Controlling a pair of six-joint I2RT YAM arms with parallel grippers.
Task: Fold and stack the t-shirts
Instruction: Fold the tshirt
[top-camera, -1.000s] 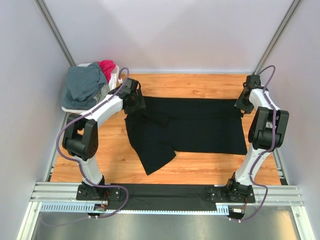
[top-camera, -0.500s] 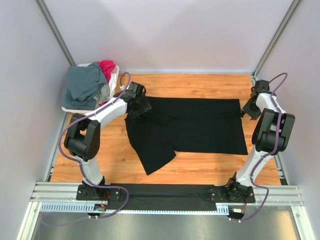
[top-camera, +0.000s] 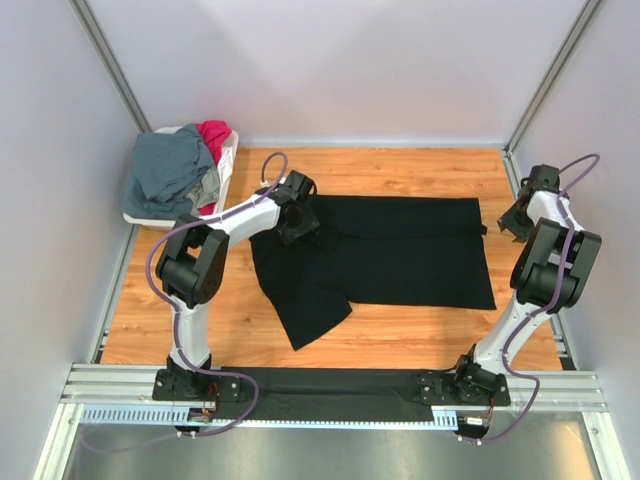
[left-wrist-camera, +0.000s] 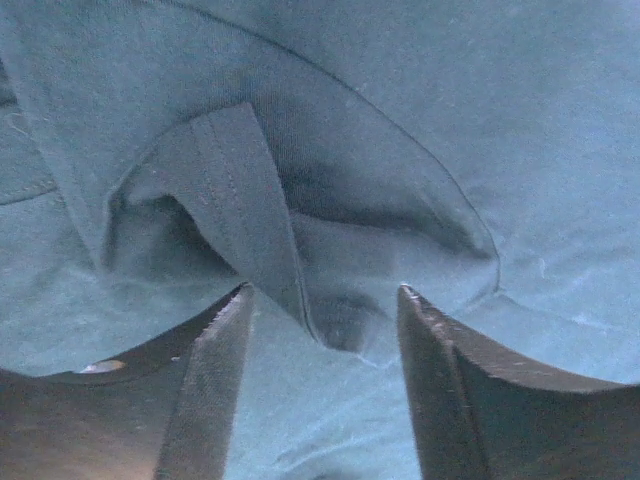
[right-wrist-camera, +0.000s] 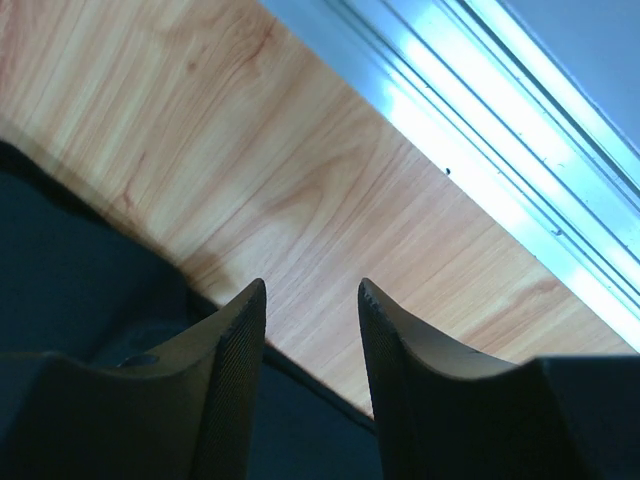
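One black t-shirt (top-camera: 400, 250) lies spread, more (top-camera: 170, 170) in basket (top-camera: 140, 216); left gripper (left-wrist-camera: 325, 292) and right gripper (right-wrist-camera: 312, 285) gape, holding nothing.

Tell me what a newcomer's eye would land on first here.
The black t-shirt spread wide across the middle of the wooden table, one part flopped toward the near edge. Next, the white basket at the far left corner, heaped with a grey-blue shirt, a lighter grey one and a magenta-red shirt. The left gripper hangs open over the black shirt's left end; the right gripper is open off its right edge.
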